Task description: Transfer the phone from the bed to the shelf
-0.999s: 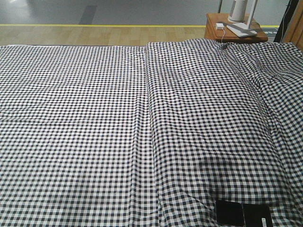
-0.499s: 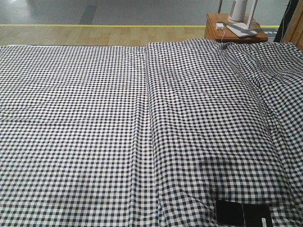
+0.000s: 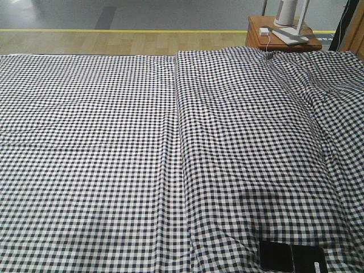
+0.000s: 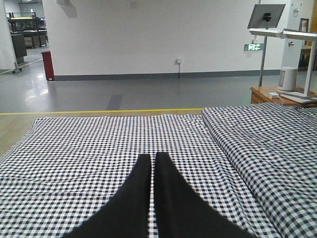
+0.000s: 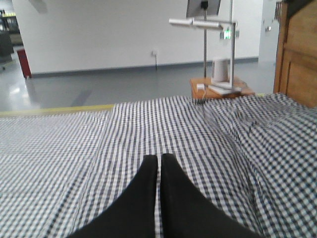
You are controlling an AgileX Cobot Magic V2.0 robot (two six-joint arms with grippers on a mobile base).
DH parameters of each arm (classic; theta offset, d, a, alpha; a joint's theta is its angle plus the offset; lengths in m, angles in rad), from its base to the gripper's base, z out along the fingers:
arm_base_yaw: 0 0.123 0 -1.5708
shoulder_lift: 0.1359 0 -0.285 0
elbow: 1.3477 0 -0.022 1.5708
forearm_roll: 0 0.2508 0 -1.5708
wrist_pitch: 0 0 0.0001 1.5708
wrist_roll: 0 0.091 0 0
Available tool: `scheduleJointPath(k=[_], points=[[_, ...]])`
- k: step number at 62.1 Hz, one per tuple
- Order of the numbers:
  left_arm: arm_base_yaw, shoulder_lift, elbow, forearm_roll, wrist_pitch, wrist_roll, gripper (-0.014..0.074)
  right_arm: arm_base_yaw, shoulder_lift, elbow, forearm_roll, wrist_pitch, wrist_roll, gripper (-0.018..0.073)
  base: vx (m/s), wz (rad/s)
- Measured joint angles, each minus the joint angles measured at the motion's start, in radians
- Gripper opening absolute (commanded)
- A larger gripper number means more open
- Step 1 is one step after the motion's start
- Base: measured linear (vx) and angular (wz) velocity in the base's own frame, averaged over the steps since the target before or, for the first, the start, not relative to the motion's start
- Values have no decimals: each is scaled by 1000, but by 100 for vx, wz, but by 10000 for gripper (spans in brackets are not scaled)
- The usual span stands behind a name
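Observation:
The phone [image 3: 293, 257], a glossy black slab with a seam across its middle, lies flat on the bed [image 3: 114, 142] at the near right corner, partly cut off by the front view's bottom edge. The bed's black-and-white check sheet has a fold ridge [image 3: 177, 142] running lengthwise. Neither gripper shows in the front view. In the left wrist view my left gripper [image 4: 152, 156] hovers over the sheet [image 4: 89, 148], its black fingers shut with nothing between them. My right gripper [image 5: 159, 157] is likewise shut and empty above the sheet [image 5: 208, 134]. The phone is hidden in both wrist views. The shelf is out of view.
A small reddish-brown side table [image 3: 278, 35] stands past the bed's far right corner, carrying a white cylinder [image 5: 221, 72] and a lamp base. A brown wooden panel [image 5: 299, 59] rises at the right. Grey floor with a yellow line [image 3: 114, 30] lies beyond the bed.

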Motion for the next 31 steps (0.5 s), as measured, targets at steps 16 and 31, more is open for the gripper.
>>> scheduleJointPath(k=[16, 31], points=[[0, 0, 0, 0, 0, 0, 1, 0, 0, -7, 1, -320, 0, -5, 0, 0], [0, 0, 0, 0, 0, 0, 1, 0, 0, -235, 2, -364, 0, -5, 0, 0]])
